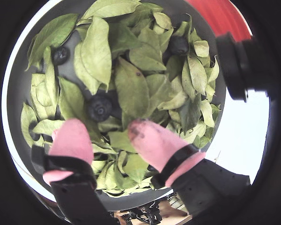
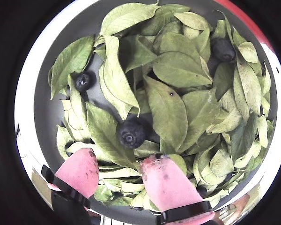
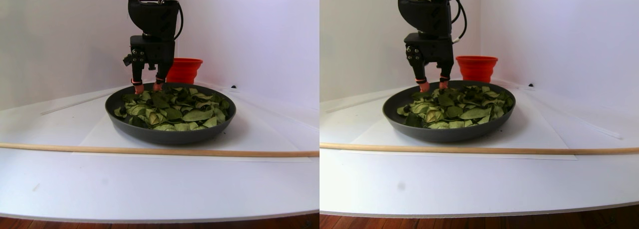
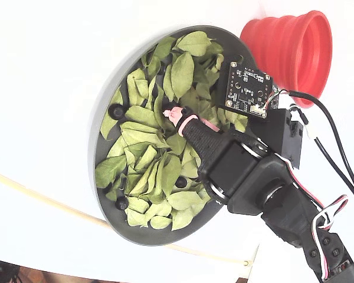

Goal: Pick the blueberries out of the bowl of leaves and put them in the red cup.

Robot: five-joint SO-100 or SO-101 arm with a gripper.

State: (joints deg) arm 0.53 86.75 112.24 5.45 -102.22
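The leaves (image 2: 168,110) are light green with pale midribs, some darker olive. The blueberries (image 2: 131,133) are blue-black. The bowl (image 3: 164,134) is matte dark grey. The red cup (image 4: 292,50) is bright red with ribbed walls. The fingertips (image 1: 152,140) are pink, one smudged dark, banded black. The tabletop (image 3: 150,184) is white.

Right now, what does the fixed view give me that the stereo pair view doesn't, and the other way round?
Only the fixed view shows blueberries: one near the bowl's left rim, another near the lower rim, both lying among the leaves.

Only the stereo pair shows height from the side: the gripper has its pink tips down at leaf level.

Both show the dark bowl, the red cup just beyond its rim, and the wooden rod lying on the table in front of the bowl.
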